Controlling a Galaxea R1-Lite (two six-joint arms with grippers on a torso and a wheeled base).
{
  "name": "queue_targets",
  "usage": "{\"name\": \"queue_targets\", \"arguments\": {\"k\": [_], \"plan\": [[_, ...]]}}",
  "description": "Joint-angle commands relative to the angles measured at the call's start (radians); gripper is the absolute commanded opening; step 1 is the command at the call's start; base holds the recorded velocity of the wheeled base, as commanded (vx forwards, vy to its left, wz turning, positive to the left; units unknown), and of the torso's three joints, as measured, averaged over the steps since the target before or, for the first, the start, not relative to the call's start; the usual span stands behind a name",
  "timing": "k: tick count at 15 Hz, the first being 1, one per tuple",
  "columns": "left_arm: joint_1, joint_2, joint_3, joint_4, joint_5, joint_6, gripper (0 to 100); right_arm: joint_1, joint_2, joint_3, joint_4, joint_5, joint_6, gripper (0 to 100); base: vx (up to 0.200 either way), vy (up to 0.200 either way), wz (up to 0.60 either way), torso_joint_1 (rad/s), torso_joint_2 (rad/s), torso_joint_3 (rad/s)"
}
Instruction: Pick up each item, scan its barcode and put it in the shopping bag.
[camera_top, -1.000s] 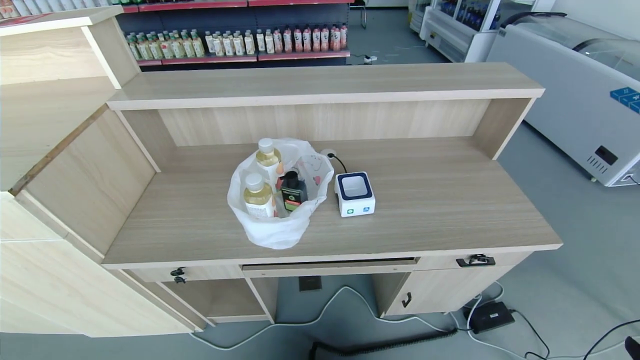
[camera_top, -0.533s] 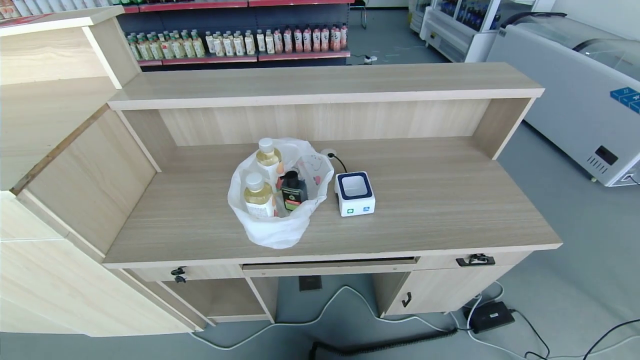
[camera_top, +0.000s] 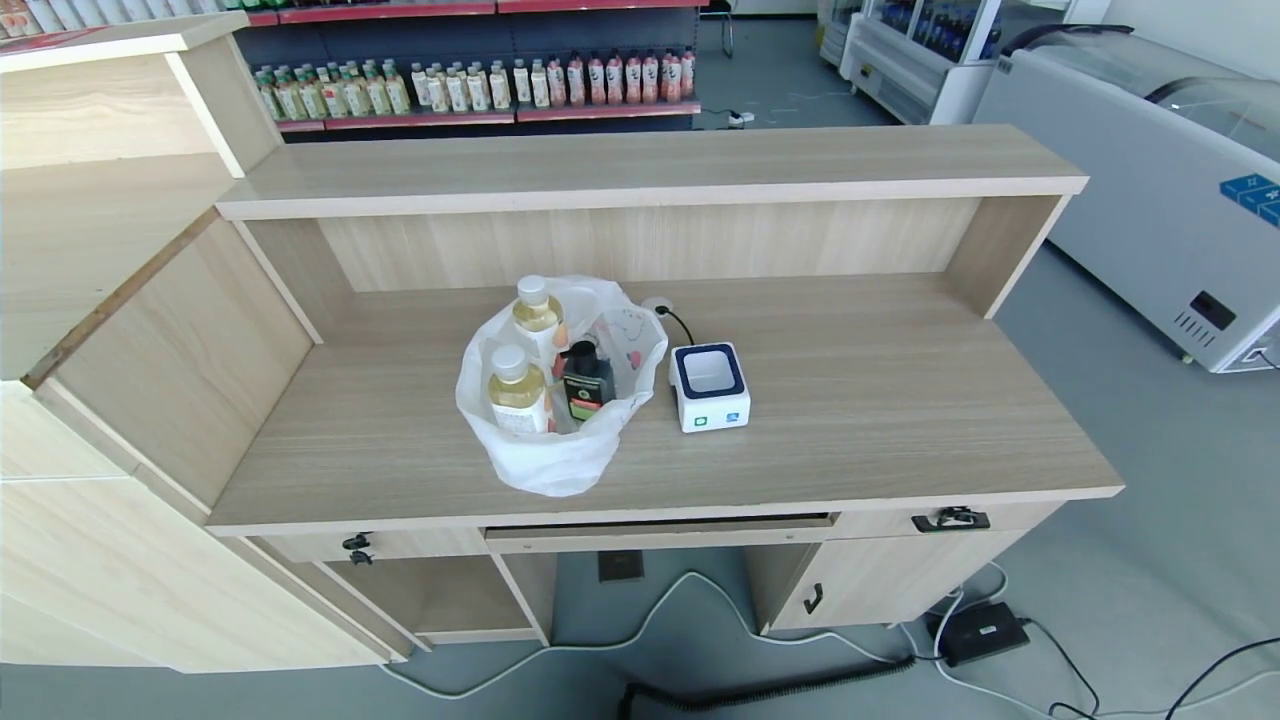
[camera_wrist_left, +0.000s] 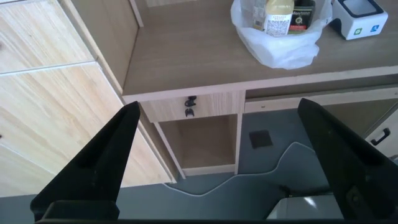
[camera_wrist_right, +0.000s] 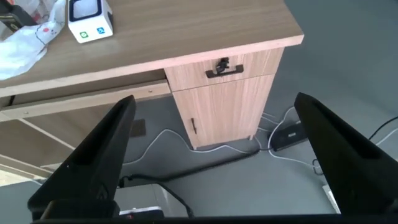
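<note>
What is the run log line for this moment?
bottles in shopping bag | scanner beside bag | left gripper open, empty | right gripper open, empty

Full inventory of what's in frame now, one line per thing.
shopping bag: 1, white, on the counter, left of the scanner
tea bottles: 2, yellow with white caps, upright in the bag
dark bottle: 1, black, in the bag beside them
scanner: 1, white with dark blue rim, on the counter
counter: 1, light wood
shelf bottles: many, pale and pink, on the red shelf behind
left gripper: black, jaws open, empty, before the counter
right gripper: black, jaws open, empty, before the counter
</note>
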Motion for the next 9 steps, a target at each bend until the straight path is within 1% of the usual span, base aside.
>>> {"name": "queue_targets", "arguments": {"k": [1, 9], "plan": [[0.000, 0.000, 0.000, 0.000, 0.000, 0.000, 100, -0.001, 0.000, 0.000, 0.003, -0.001, 0.009, 100, 0.000, 0.000, 0.00, 0.000, 0.00, 0.000], [0.000, 0.000, 0.000, 0.000, 0.000, 0.000, 100, -0.001, 0.000, 0.001, 0.003, 0.001, 0.006, 100, 0.000, 0.000, 0.00, 0.000, 0.00, 0.000]]}}
